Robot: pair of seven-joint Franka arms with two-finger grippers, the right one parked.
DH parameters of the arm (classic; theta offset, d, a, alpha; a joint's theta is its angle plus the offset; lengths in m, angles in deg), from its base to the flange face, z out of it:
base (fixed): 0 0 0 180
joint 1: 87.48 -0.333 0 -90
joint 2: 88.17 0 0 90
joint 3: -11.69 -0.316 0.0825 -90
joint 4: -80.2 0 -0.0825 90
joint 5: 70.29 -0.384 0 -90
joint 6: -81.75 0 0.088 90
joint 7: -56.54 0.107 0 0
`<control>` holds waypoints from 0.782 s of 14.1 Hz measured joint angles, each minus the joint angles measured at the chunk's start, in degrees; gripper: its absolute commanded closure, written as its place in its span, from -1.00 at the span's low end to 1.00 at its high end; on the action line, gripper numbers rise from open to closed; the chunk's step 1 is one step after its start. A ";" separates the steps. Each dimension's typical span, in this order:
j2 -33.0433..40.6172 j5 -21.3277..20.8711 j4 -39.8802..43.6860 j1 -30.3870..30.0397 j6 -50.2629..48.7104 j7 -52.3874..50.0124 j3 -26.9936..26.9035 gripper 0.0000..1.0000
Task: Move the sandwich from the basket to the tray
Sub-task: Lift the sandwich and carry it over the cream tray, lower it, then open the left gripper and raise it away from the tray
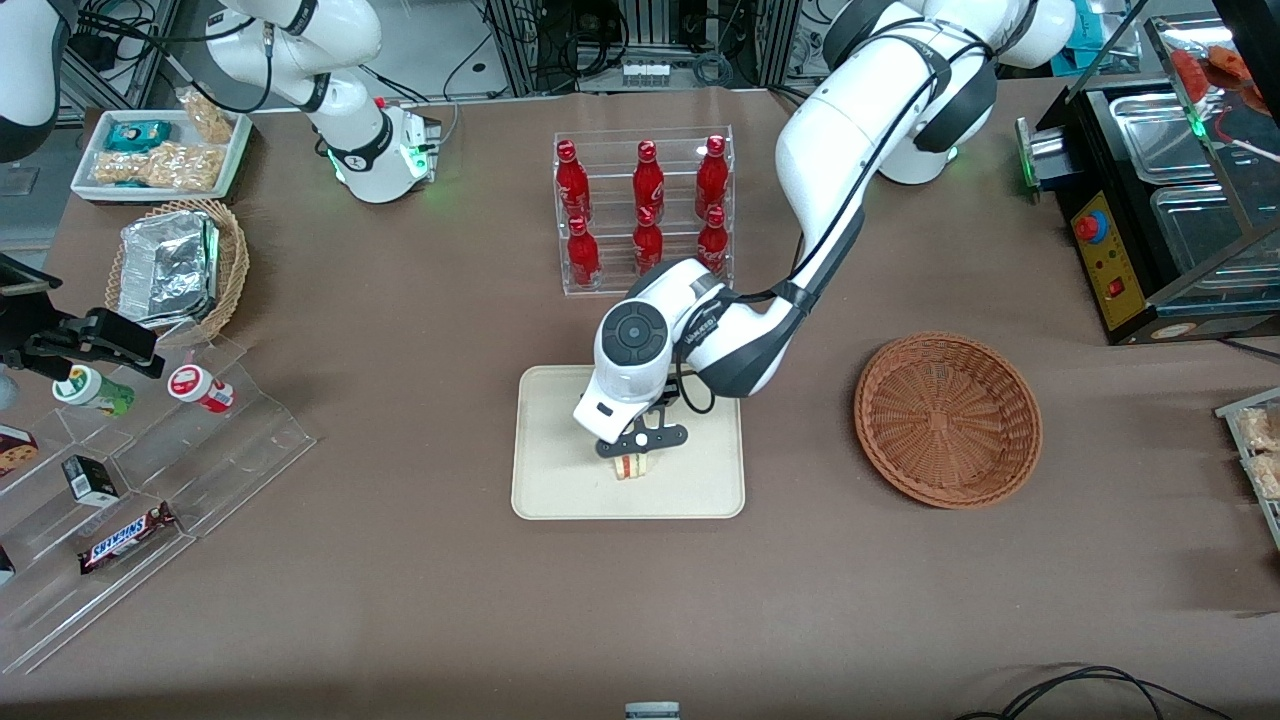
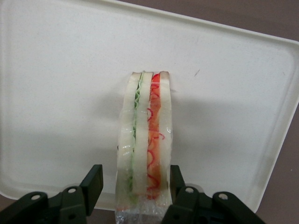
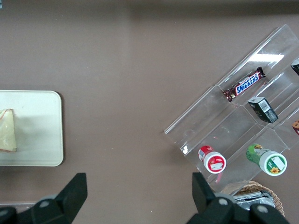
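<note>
Gripper (image 1: 632, 452) over tray (image 1: 550, 480); bottle rack (image 1: 645, 210) apparently well clear.

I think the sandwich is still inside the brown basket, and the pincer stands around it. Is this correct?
Not quite. The sandwich is on the cream tray, not in the basket, which holds nothing, as the front view shows. The rest stands: the pincer is around the sandwich, one finger on each side, as the left wrist view shows.

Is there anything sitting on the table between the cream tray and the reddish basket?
No. In the front view, only bare brown tabletop separates the tray from the basket.
</note>
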 measured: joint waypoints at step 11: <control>23.38 4.89 -1.38 -14.12 -39.12 2.84 -0.48 -1.00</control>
